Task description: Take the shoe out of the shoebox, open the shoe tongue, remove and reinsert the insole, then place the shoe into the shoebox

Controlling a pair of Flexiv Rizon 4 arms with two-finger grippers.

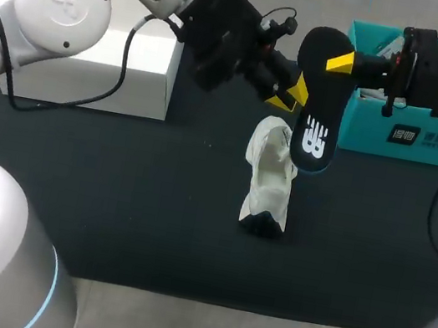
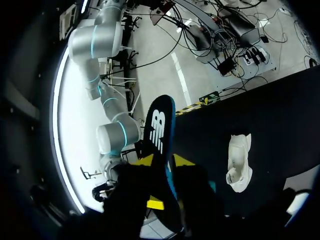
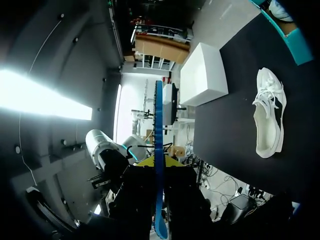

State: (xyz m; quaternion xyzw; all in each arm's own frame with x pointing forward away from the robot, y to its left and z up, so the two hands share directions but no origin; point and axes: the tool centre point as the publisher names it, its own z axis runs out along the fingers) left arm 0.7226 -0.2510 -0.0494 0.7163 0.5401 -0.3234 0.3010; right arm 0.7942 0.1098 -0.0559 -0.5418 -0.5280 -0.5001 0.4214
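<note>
The black insole (image 1: 318, 105) hangs in the air high above the far end of the white shoe (image 1: 270, 177), logo face showing and lower end well above the shoe's opening. The right gripper (image 1: 338, 64) is clamped on the insole's upper end, up and right of the shoe. The left gripper (image 1: 289, 94) sits against the insole's left edge, above the shoe; it is letting go. The shoe rests on the dark tabletop (image 1: 111, 196). A teal shoebox (image 1: 410, 138) stands beyond the shoe to its right, a white box (image 1: 92, 65) beyond it to its left.
</note>
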